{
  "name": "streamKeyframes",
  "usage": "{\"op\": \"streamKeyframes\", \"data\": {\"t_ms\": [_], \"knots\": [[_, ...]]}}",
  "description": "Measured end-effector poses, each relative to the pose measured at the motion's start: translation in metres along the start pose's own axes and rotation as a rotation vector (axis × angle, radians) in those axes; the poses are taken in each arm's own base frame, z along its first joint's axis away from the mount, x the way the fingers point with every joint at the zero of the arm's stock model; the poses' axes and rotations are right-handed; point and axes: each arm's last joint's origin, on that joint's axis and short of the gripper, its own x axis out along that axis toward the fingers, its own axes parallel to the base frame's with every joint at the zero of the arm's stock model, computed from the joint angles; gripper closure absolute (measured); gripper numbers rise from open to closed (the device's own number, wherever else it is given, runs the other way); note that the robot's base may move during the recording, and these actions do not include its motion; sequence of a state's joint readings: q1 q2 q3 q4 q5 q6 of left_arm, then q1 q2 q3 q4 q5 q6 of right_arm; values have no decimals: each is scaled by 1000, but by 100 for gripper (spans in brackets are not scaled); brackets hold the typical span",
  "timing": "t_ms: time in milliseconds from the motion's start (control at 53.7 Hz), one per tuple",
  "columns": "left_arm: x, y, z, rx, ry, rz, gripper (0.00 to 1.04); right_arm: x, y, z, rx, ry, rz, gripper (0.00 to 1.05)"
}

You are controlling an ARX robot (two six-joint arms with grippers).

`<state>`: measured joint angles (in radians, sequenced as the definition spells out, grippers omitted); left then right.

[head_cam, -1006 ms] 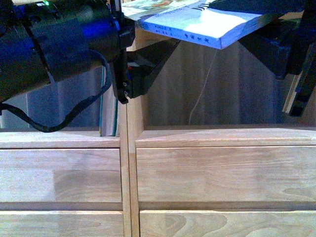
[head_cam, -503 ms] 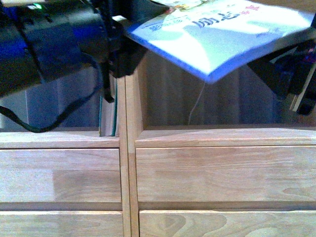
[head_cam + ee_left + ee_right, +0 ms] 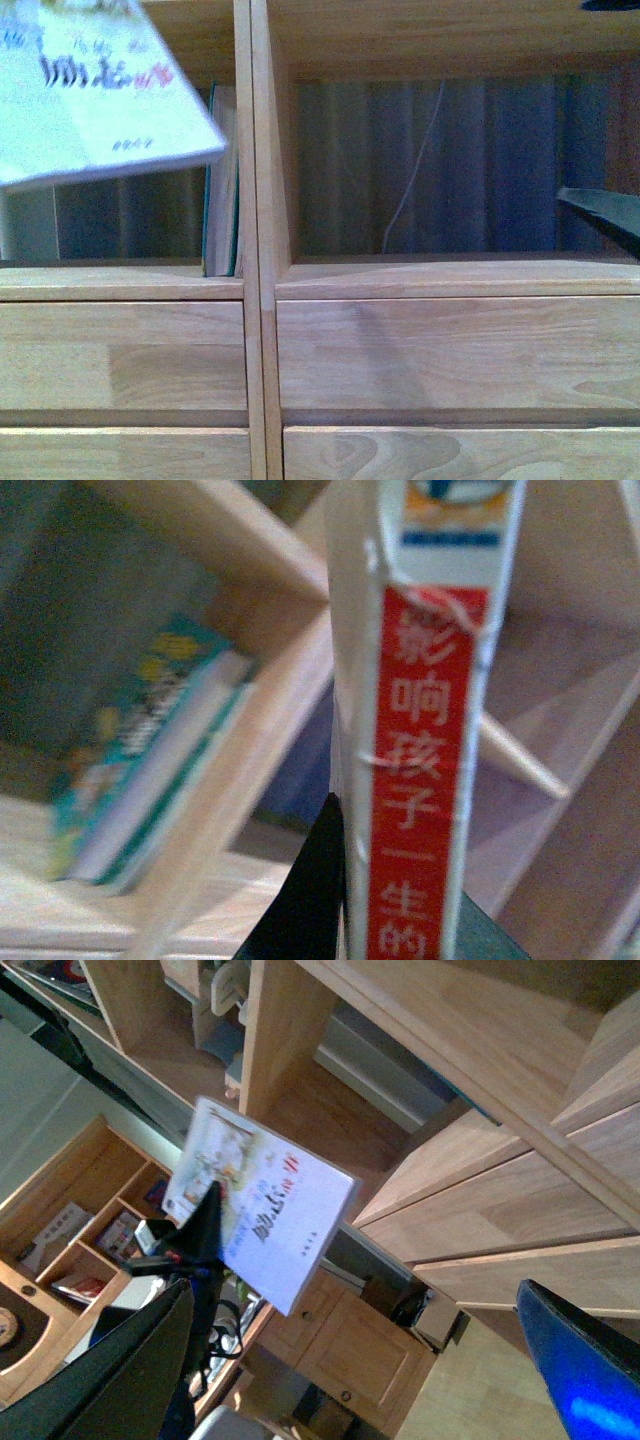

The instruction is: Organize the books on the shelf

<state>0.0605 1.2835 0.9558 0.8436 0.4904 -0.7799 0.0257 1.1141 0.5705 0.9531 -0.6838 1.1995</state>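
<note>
The thin white paperback (image 3: 90,90) hangs tilted at the upper left of the front view, before the shelf's (image 3: 258,200) left compartment. My left gripper (image 3: 400,920) is shut on it; its red-white spine (image 3: 425,780) fills the left wrist view. The right wrist view shows the paperback (image 3: 262,1205) pinched by the left gripper (image 3: 205,1220) in front of the shelf (image 3: 500,1200). The teal book (image 3: 222,180) stands upright in the left compartment against the divider, and also shows in the left wrist view (image 3: 150,750). My right gripper (image 3: 350,1360) is open and empty; one fingertip (image 3: 610,215) shows at the front view's right edge.
Plain drawer fronts (image 3: 450,350) lie below the compartments. The right compartment (image 3: 430,170) holds only a thin white cord at its back. A wooden cabinet with knobbed doors (image 3: 340,1345) and another unit holding small items (image 3: 70,1240) stand beyond the shelf.
The left arm has swung out of the front view, carrying the paperback from the upper middle to the upper left. The right arm has withdrawn to the right edge.
</note>
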Motion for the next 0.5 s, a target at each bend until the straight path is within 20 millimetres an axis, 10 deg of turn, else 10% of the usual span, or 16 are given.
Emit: {"op": "streamKeyframes", "data": {"t_ms": [503], "knots": [[71,98,15,840,20,381,98,-111,8,-24,-281,-76,-192,7]]}}
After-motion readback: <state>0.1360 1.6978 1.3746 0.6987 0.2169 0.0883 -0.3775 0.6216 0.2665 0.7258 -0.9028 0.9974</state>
